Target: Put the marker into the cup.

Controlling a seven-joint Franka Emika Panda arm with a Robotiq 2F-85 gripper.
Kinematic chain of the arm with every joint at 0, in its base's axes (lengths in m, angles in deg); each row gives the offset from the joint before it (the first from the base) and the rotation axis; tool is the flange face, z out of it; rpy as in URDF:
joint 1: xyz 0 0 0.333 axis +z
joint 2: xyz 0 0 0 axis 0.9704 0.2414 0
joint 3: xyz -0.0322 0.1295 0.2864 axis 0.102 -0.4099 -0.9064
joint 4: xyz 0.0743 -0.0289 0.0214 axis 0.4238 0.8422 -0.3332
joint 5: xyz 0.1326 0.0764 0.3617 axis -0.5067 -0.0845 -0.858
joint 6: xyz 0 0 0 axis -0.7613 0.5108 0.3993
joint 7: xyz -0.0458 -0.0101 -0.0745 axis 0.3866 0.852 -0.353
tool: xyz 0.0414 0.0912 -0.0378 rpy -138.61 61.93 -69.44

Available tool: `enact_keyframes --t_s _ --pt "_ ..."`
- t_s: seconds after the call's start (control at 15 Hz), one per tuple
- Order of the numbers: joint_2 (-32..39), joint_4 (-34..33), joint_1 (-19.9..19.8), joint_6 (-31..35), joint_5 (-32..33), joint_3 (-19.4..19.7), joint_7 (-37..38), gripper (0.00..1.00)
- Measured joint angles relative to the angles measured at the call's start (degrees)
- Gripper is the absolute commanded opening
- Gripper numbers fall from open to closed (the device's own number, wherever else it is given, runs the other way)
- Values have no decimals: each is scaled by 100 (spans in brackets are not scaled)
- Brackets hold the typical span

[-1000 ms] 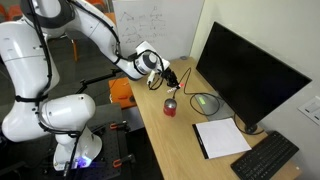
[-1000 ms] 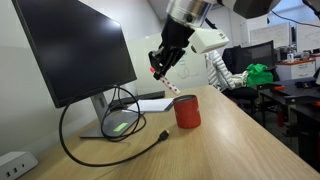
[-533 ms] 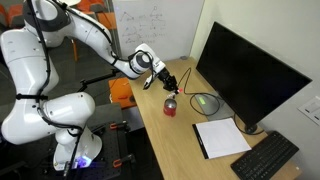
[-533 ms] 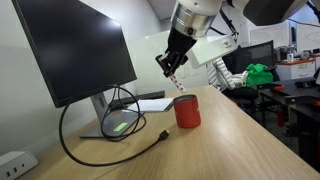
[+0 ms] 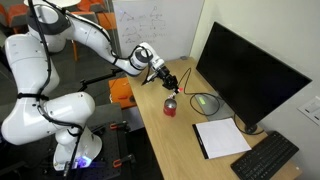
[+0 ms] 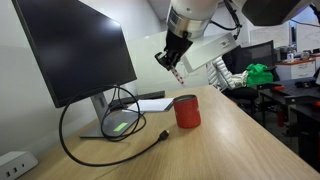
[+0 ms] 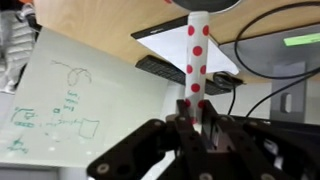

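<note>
The marker (image 7: pixel 197 50) is a whitish stick with red dots, held between the fingers of my gripper (image 7: pixel 195 115), which is shut on it. In both exterior views the gripper (image 5: pixel 169 80) (image 6: pixel 172 60) hangs above the desk with the marker (image 6: pixel 177 75) pointing down. The small red cup (image 5: pixel 170 108) (image 6: pixel 186 111) stands on the wooden desk just below and slightly beside the marker's tip. The tip is above the cup's rim, not inside it. In the wrist view only a sliver of the cup shows at the top edge.
A large black monitor (image 5: pixel 255 70) stands on the desk beside the cup, with a looped black cable (image 6: pixel 110 125) at its foot. A white notepad (image 5: pixel 222 137) and a keyboard (image 5: pixel 265 158) lie further along. An orange thing (image 5: pixel 121 93) sits off the desk edge.
The gripper with the marker has shifted a little sideways toward the spot above the cup. The cup has not moved.
</note>
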Motion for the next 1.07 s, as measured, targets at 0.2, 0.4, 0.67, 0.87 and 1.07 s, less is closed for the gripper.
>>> enact_keyframes --t_s 0.2,0.4,0.67,0.87,1.07 --pt "100 -27 -59 -25 -2 -105 22 5" --pt "222 -125 -274 -25 -30 -346 61 5" --pt "410 -262 -555 -21 -30 -619 159 45" --pt "463 -319 -687 41 -37 -793 221 60" --pt "293 -323 -715 65 -154 -869 75 82"
